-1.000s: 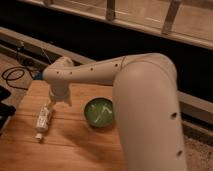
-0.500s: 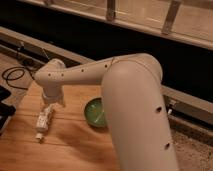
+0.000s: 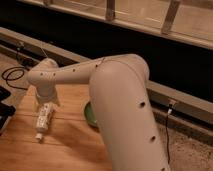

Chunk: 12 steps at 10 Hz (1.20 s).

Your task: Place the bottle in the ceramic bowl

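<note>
End effector [image 3: 48, 99] at upper end of bottle [image 3: 43, 120], left of ceramic bowl [image 3: 89, 115].

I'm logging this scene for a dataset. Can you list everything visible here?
bottle: one, white, lying on the table left of the bowl, cap toward the near edge.
ceramic bowl: one, green, on the table, largely hidden behind the arm.
wooden table: one, light brown, lower left of the view.
cable: two, black, one looped on the floor beyond the table's far left corner, one hanging down at the right.
ledge: one, grey, running behind the table below a dark wall.
arm: one, white, stretching from the lower right across the table to the left.
hand: one, white, directly over the bottle's far end; not touching it.
</note>
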Tool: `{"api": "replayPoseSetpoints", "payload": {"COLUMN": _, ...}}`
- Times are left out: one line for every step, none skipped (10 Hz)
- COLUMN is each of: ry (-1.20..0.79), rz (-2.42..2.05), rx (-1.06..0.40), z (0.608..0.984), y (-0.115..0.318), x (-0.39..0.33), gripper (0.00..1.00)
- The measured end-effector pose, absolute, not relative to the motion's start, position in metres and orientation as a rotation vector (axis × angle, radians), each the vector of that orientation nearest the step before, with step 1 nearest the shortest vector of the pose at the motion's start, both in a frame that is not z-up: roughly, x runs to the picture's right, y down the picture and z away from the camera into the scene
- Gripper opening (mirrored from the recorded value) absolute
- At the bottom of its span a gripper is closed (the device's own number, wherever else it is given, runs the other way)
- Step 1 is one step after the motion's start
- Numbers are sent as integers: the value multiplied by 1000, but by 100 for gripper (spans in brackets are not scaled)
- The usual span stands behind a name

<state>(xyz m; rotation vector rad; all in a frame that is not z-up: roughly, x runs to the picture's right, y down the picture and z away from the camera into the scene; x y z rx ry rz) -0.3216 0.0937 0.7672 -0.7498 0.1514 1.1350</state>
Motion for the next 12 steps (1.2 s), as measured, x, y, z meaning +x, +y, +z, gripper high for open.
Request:
{"api": "replayPoseSetpoints", "payload": {"ry": 152, "rz": 1110, "rx": -753, "z": 773, "y": 95, "x": -341, "gripper": 65}}
{"api": "replayPoseSetpoints", "payload": {"ry": 154, "rz": 1097, "rx": -758, "z": 775, "y": 98, "x": -352, "gripper": 65}}
{"api": "replayPoseSetpoints", "payload": {"ry": 160, "rz": 1091, "rx": -759, "z": 781, "y": 100, "x": -359, "gripper": 65}}
{"api": "replayPoseSetpoints", "payload": {"ry": 174, "rz": 1086, "rx": -750, "z": 787, "y": 102, "x": -357, "gripper": 65}}
{"api": "replayPoseSetpoints", "payload": {"ry": 194, "rz": 1083, "rx": -735, "z": 789, "y": 106, "x": -355, "gripper": 65}}
{"api": "replayPoseSetpoints", "payload": {"ry": 208, "rz": 1083, "rx": -716, "z": 791, "y": 110, "x": -354, "gripper": 65}}
{"api": "replayPoseSetpoints", "payload": {"ry": 231, "rz": 1090, "rx": -676, "z": 790, "y": 112, "x": -352, "gripper": 65}}
{"api": "replayPoseSetpoints", "payload": {"ry": 263, "rz": 1099, "rx": -606, "z": 792, "y": 111, "x": -346, "gripper": 65}}
{"api": "replayPoseSetpoints", "payload": {"ry": 289, "rz": 1100, "rx": -553, "z": 790, "y": 112, "x": -345, "gripper": 65}}
{"api": "replayPoseSetpoints", "payload": {"ry": 307, "rz": 1095, "rx": -505, "z": 789, "y": 115, "x": -348, "gripper": 65}}
{"api": "replayPoseSetpoints", "payload": {"ry": 310, "rz": 1097, "rx": -493, "z": 790, "y": 114, "x": -346, "gripper": 65}}
{"api": "replayPoseSetpoints", "payload": {"ry": 311, "rz": 1101, "rx": -495, "z": 791, "y": 114, "x": -344, "gripper": 65}}
